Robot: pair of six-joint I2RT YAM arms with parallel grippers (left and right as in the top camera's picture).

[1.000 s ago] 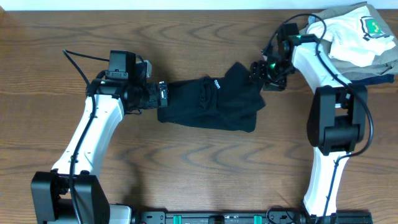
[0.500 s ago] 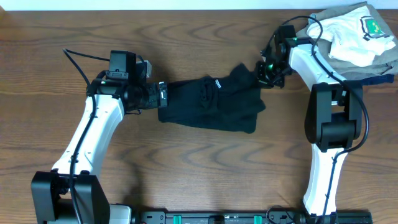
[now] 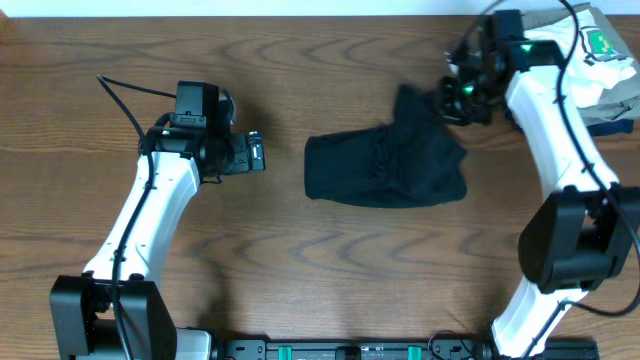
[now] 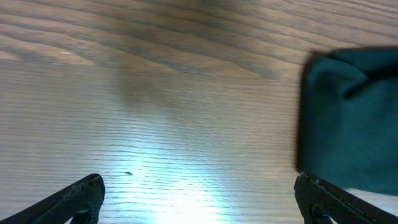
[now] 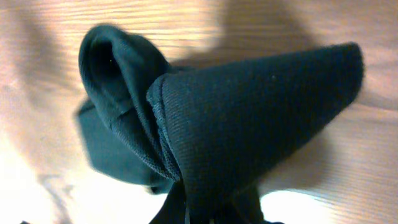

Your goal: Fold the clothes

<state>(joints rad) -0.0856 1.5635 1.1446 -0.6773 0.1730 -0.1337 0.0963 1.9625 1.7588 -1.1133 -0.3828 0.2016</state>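
The clothes, a bunched black polo shirt (image 3: 385, 170), lie right of the table's middle. One corner of the shirt (image 5: 236, 118) is lifted toward the back right. My right gripper (image 3: 452, 95) is shut on that raised corner, and the fabric hides its fingertips in the right wrist view. At the left my left gripper (image 3: 256, 152) hangs open over bare wood. The shirt's left edge (image 4: 348, 118) shows at the right of the left wrist view, apart from the open fingers (image 4: 320, 199).
A white garment with a green crest (image 3: 590, 55) lies on folded khaki and navy clothes at the back right corner, behind my right arm. Bare wooden table (image 3: 300, 260) spreads across the front and left.
My right gripper has shut on the shirt's corner and dragged the whole shirt to the right and back. The shirt has slid out from my left gripper, which stayed open in place.
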